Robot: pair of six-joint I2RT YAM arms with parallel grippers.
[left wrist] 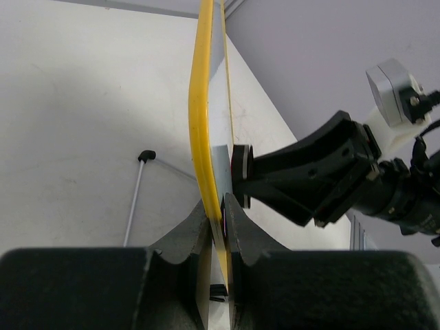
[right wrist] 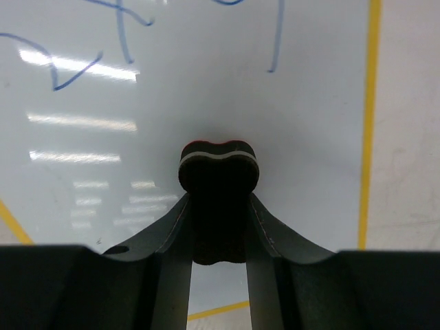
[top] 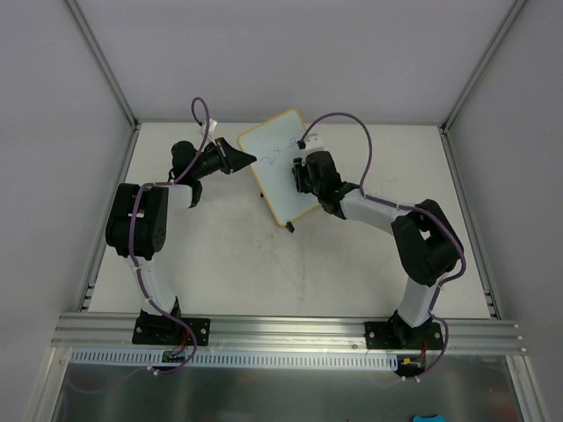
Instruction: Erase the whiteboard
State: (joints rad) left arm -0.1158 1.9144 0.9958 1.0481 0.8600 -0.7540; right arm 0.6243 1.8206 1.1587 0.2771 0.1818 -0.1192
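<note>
Clamping the whiteboard by its yellow frame, the left gripper holds it on edge; it looks light, stiff and slick. The right gripper pinches an eraser against its face, blue handwriting just ahead.

The left arm folds at its elbow well left of the whiteboard and sends its wrist rightward to the board's left edge. There the left gripper is clamped on the frame, one finger on each face. The right arm bends at its elbow to the right of the whiteboard and stretches leftward over its face, the right gripper closed on a black eraser block set against the white surface
</note>
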